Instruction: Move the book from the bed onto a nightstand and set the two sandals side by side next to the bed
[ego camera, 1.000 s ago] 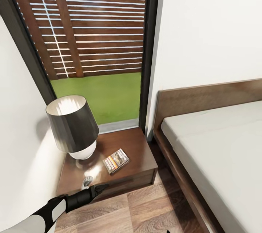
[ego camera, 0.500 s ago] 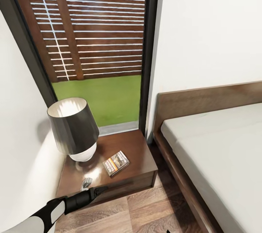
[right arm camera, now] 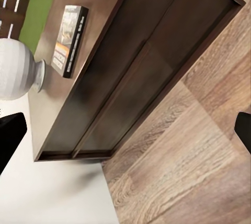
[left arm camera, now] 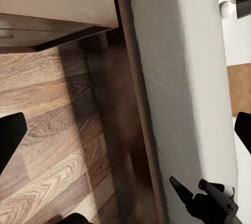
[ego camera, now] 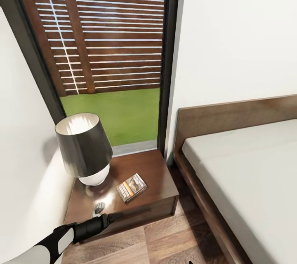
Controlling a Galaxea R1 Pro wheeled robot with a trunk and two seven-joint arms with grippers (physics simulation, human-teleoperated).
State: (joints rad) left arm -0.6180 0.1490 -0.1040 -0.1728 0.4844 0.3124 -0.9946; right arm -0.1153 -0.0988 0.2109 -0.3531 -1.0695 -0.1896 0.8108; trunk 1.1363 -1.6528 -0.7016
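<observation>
The small dark-covered paperback book with an orange band (ego camera: 131, 187) lay flat on the glossy top of the low dark brown wooden nightstand (ego camera: 159, 171), just beside the white-based lamp with a dark tapered shade (ego camera: 84, 148) and clear of both arms. That part of the task was judged complete. The large platform bed with a dark wooden frame and pale mattress (ego camera: 247, 165) stood to the nightstand's right, its surface bare where visible.

Against the head picture of one second before, the fence, window frame, lamp and nightstand all sat slightly lower in the frame, and more sky showed at the top. This was a shift of the camera, not of the objects. The book's position on the nightstand had not altered.

The left gripper (ego camera: 111, 216) hung low before the nightstand's front edge, fingers spread wide and holding nothing. In its wrist view the dark tips of the right gripper (right arm camera: 125, 130) stood at opposite edges of the frame, spread wide and empty.

The light wood-plank floor (ego camera: 165, 239) showed no sandals; these remained to be located.
</observation>
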